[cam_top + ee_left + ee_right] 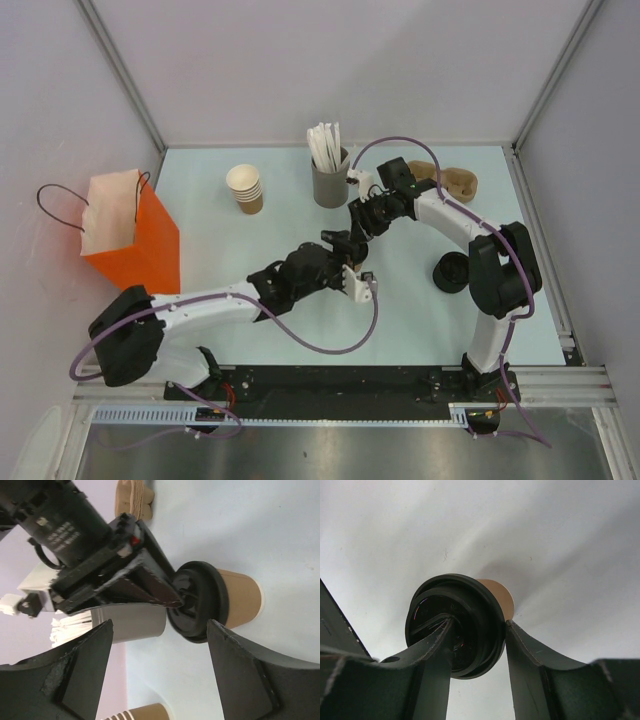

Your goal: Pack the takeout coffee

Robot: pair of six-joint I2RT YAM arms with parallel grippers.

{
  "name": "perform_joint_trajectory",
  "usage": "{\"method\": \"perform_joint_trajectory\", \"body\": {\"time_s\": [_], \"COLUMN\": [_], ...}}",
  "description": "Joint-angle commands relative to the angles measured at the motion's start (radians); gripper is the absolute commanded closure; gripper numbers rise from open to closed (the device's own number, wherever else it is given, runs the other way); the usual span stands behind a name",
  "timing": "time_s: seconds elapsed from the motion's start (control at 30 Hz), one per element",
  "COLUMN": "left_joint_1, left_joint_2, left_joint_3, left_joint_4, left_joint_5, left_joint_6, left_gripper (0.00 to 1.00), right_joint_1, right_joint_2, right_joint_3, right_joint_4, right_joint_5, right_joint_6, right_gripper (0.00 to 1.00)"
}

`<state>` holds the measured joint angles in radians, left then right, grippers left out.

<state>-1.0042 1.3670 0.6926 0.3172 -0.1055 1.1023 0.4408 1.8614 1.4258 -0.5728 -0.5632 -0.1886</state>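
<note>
Gripped at its black lid (pixel 470 600) by the right gripper (pixel 479 624): takeout coffee (pixel 242 605). Just ahead of the released left gripper (pixel 160 627).

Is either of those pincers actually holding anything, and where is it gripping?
The right pincer grips the black lid on the brown cup, at the lid's rim. The left pincer is open, empty.

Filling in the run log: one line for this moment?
right hand: shut on black lid | lid: on tan paper cup | left hand: open, clear of cup
</note>
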Motion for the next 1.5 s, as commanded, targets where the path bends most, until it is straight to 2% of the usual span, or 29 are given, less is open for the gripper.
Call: {"method": "perform_joint_trajectory", "body": {"time_s": [0.0,0.2,0.3,0.37,0.43,0.53,0.6,0.67,0.83,0.97,1.2,1.47], "left_joint_1": [0.038,0.142,0.203,0.231,0.252,0.314,0.363,0.416,0.469,0.47,0.487,0.51], "left_joint_2": [-0.066,-0.071,-0.056,-0.028,0.046,0.099,0.098,0.092,0.147,0.22,0.368,0.423], "left_joint_3": [0.203,0.451,0.567,0.643,0.759,0.858,0.872,0.861,0.768,0.713,0.736,0.754], "left_joint_4": [-0.326,-0.7,-0.822,-0.898,-1.065,-1.176,-1.143,-1.112,-1.055,-1.0,-0.953,-0.86], "left_joint_5": [-0.007,0.045,0.073,0.056,0.064,0.146,0.209,0.343,0.551,0.633,0.728,0.832], "left_joint_6": [-0.09,-0.202,-0.292,-0.346,-0.438,-0.536,-0.61,-0.68,-0.751,-0.806,-0.878,-0.964], "left_gripper": [0.19,0.17,0.12,0.1,0.1,0.09,0.08,0.06,0.07,0.07,0.08,0.07], "right_joint_1": [-0.017,-0.02,-0.02,-0.02,-0.022,-0.024,-0.024,-0.025,-0.024,-0.022,-0.025,-0.039], "right_joint_2": [0.061,0.062,0.062,0.062,0.061,0.051,0.041,0.035,0.022,0.018,-0.016,-0.044], "right_joint_3": [-0.05,-0.05,-0.05,-0.05,-0.05,-0.051,-0.051,-0.05,-0.05,-0.05,-0.05,-0.05], "right_joint_4": [-0.07,-0.085,-0.094,-0.096,-0.098,-0.099,-0.099,-0.099,-0.101,-0.096,-0.096,-0.105], "right_joint_5": [0.174,0.137,0.122,0.123,0.123,0.12,0.114,0.112,0.095,0.086,0.068,0.008], "right_joint_6": [-0.086,-0.118,-0.136,-0.138,-0.141,-0.135,-0.135,-0.137,-0.132,-0.135,-0.141,-0.149], "right_gripper": [0.53,0.53,0.53,0.53,0.53,0.53,0.53,0.52,0.51,0.5,0.46,0.42]}}
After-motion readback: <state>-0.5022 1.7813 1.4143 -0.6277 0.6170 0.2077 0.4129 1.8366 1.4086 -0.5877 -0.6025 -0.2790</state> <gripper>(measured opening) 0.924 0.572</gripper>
